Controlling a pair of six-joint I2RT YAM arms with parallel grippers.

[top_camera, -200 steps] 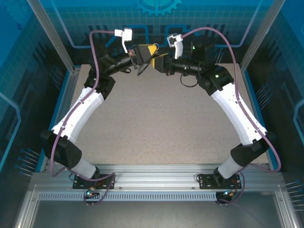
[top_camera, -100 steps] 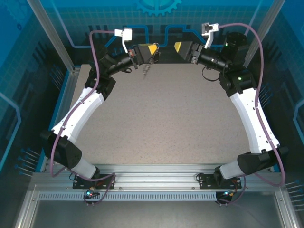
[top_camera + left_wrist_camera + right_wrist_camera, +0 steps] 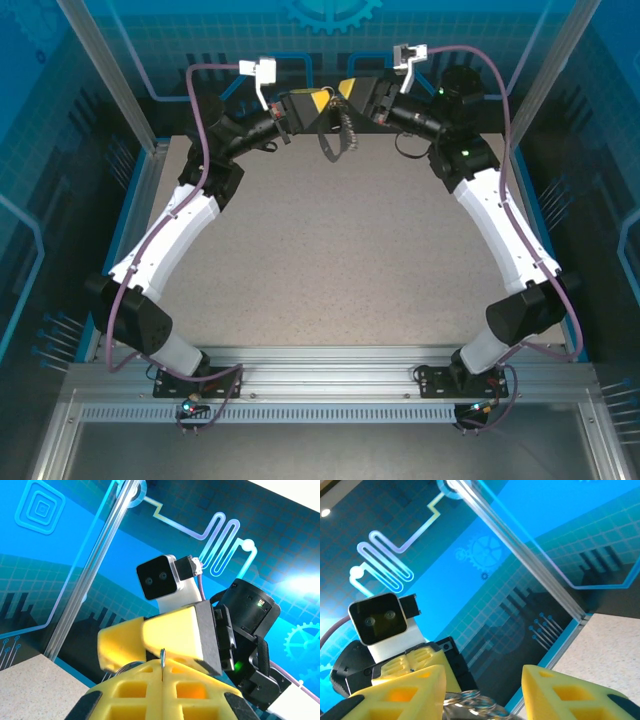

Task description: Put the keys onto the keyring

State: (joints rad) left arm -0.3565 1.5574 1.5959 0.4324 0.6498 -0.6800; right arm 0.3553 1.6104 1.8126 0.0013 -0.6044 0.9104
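High over the table's far edge my left gripper and right gripper meet tip to tip. The keyring, a dark loop, hangs just below them. In the left wrist view my left gripper is shut on a thin silvery metal edge of the keyring, with a silvery ring curving out beside it. The right gripper's yellow fingers stand right in front. My right gripper is open, and silvery rings lie low between its fingers. The keys are hidden.
The speckled tabletop lies below both arms. Blue printed panels and aluminium posts wall the cell close behind the grippers. A blue rim edges the table at the back.
The right gripper swung away to the right, then came back to the left gripper's tip with wider jaws. The dark loop now hangs between them. The left arm held still.
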